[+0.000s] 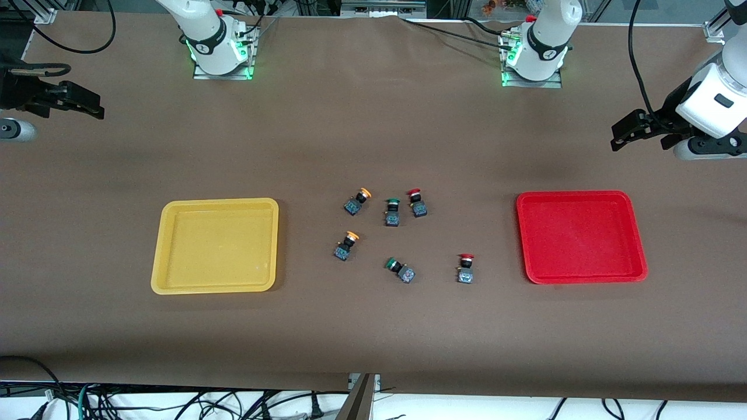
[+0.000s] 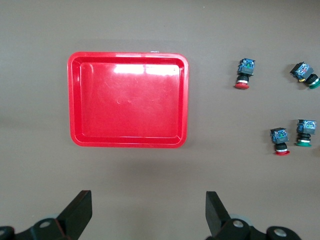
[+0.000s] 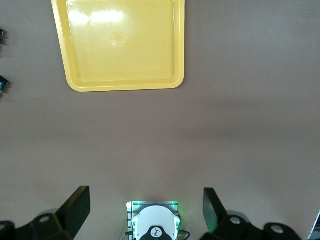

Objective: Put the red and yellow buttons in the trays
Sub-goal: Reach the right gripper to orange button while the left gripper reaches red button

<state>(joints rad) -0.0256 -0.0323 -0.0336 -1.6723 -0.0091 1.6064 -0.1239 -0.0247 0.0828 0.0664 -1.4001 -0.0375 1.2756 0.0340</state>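
Left gripper [image 2: 147, 212]: fingers spread, empty, hanging high above bare table near the red tray [image 2: 128, 100].
Right gripper [image 3: 145, 210]: spread, empty, near the yellow tray [image 3: 120, 45].
Buttons [image 1: 465, 268]: scattered on the table between both trays, well away from both grippers.

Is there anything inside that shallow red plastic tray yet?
No. The shallow red plastic tray holds nothing; its whole floor shows bare in the front and left wrist views. Both red-capped push-button switches lie on the brown table outside it. Nothing covers the tray.
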